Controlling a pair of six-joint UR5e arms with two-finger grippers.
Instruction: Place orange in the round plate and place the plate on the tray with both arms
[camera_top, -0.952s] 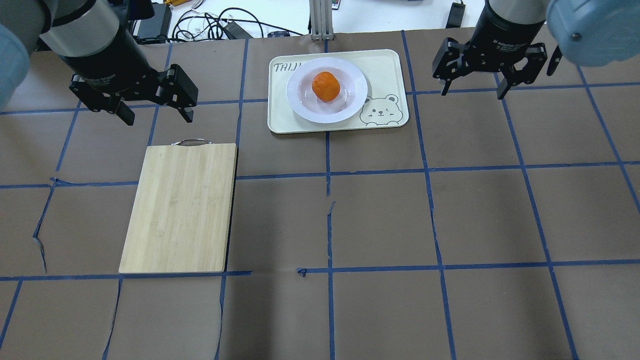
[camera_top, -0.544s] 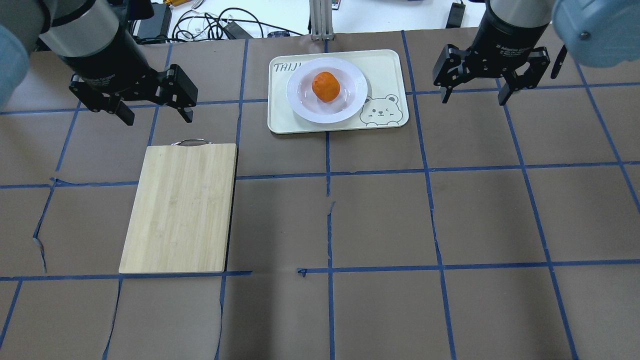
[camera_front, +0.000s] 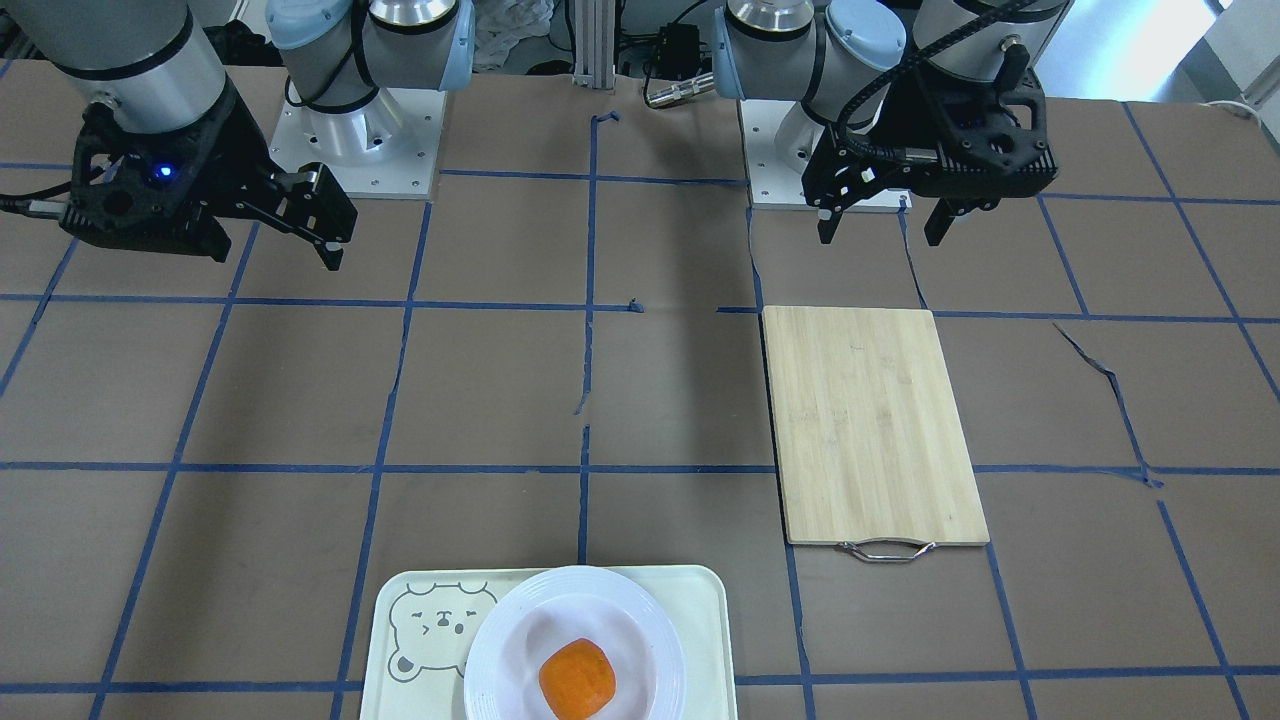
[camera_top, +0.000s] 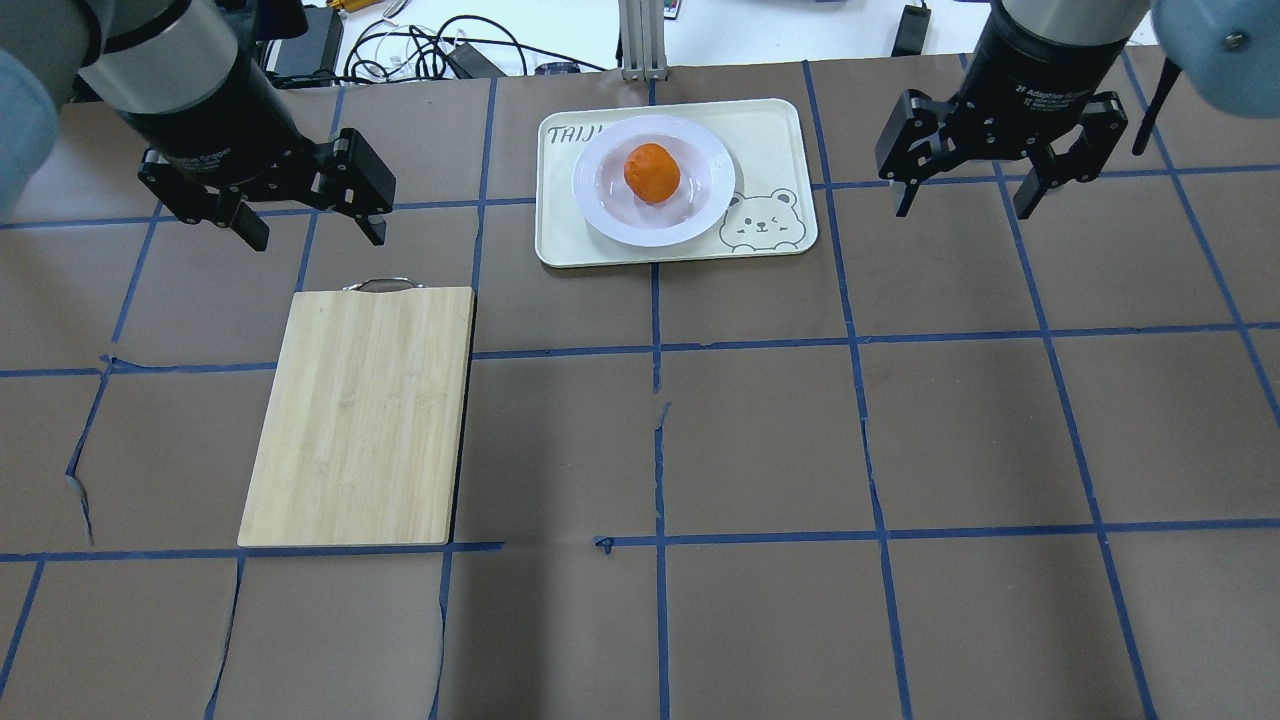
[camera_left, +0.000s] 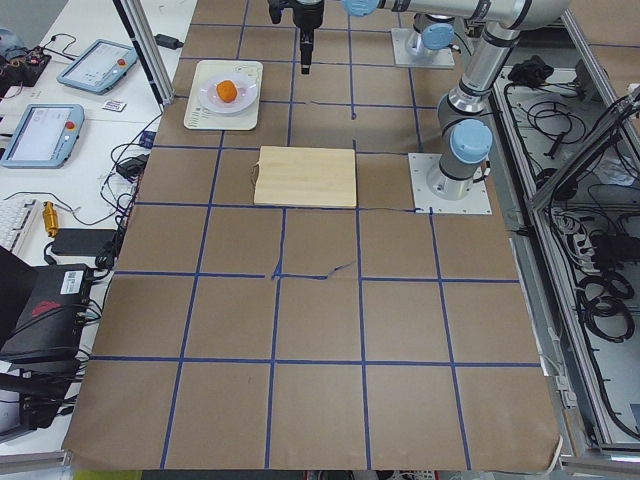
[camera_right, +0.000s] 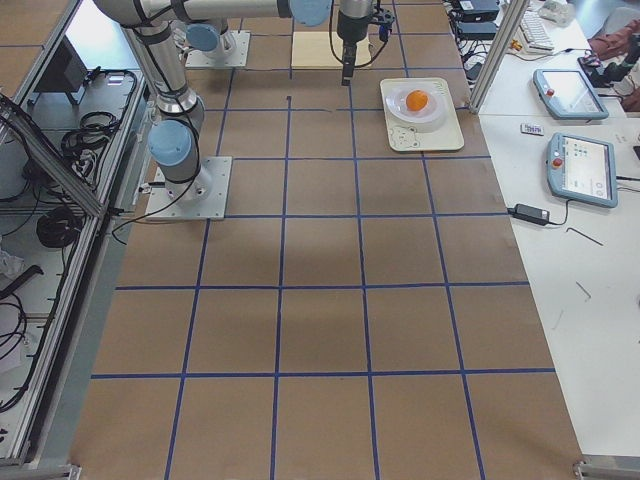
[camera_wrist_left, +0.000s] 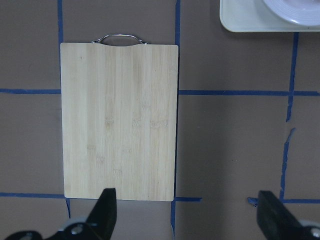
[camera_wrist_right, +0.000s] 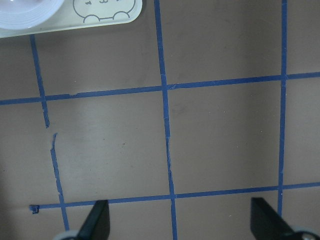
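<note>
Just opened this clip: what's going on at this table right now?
The orange sits in the round plate, and the plate rests on the tray. Neither arm holds anything: the left gripper hangs open, raised, on the side of the cutting board; the right gripper hangs open on the tray's other side. The task looks finished.

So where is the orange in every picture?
Front-facing: bottom edge, just left of middle, orange.
Overhead: top middle.
Exterior left: top left.
Exterior right: top, right of middle.
Left wrist: not in it.
Right wrist: not in it.
Landmark: the white round plate under it, on the bear-face tray; both wrist views catch only the rim and a tray corner.
</note>
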